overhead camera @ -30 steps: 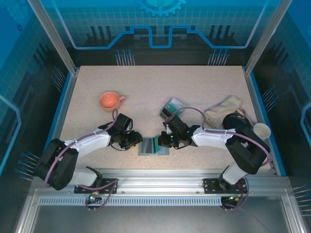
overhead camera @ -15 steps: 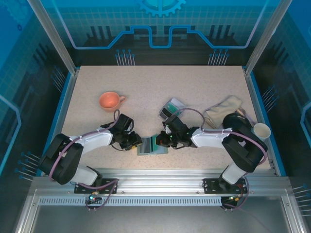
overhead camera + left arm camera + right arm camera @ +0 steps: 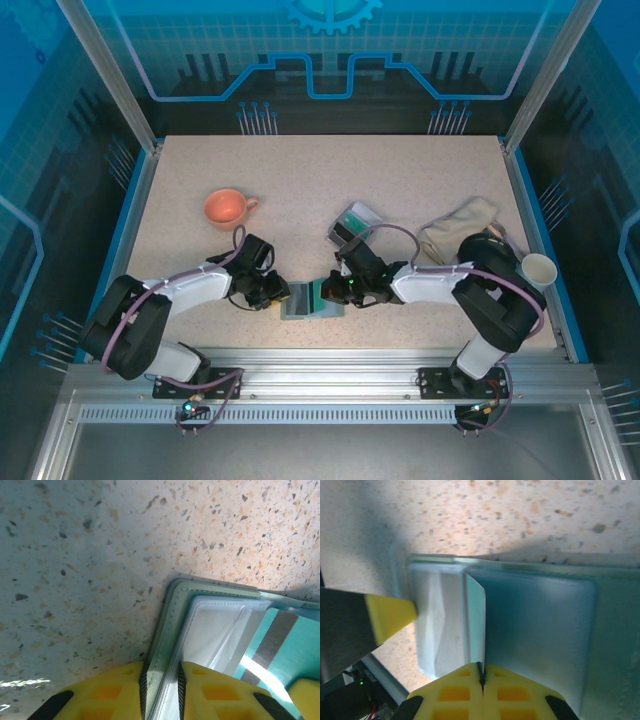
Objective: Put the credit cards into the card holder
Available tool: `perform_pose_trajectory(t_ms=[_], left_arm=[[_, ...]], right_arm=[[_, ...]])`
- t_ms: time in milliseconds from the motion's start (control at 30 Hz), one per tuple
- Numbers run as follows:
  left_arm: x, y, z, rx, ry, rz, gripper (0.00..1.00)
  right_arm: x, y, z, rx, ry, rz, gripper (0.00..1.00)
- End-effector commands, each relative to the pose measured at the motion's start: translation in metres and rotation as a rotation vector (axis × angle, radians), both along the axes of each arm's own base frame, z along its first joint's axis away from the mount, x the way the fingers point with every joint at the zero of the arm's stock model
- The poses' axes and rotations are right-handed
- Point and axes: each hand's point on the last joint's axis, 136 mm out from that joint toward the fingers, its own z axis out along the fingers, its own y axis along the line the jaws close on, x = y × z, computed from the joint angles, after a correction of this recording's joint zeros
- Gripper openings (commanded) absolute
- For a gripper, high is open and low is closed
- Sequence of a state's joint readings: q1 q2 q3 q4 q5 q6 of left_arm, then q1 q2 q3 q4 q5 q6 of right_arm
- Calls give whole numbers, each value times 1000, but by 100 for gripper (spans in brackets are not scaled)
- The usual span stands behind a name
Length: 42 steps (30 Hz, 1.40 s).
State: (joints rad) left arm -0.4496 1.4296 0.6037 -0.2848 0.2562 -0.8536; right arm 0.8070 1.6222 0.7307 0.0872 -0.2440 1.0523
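The right claw is pinched shut on a teal credit card, held edge-on over the open card holder at the near middle of the desk. The left claw, jaws narrow, grips the holder's left edge. The card looks partly entered but not seated. The clear box farther back seems to hold more.

A pale speckled tabletop, flecked with orange and grey, is seen edged in blue trim inside an enclosed cell. The back wall is printed with a blue grid, circuit lines and a gear emblem. Slanted aluminium posts are set at the rear corners, and a slotted aluminium rail is run along the near edge. The surface is brightly and evenly lit.
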Motion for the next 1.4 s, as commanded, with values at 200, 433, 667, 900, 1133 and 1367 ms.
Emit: perform_pose_trajectory(t_ms=[200,433,667,900,1133,1367], left_arm=[[-7,0,-7,11,27,-26,24],[-6,-3,-6,-3,22,-28,25],[-6,-5,-4,-10,23,-32,25],[-4,-5,0,-19,8,-24,26],[-3,-5,3,-19,-1,-18,27],[-3,-3,4,-9,-9,-15,28]], right_arm=[[0,-2,18,-10,-27,10,0],[-3,20,6,52,15,34,0],[-11,11,-33,-40,100,0,0],[-13,18,-35,-57,87,-6,3],[-17,41,-40,-46,110,8,7],[-18,36,-35,-63,100,4,20]])
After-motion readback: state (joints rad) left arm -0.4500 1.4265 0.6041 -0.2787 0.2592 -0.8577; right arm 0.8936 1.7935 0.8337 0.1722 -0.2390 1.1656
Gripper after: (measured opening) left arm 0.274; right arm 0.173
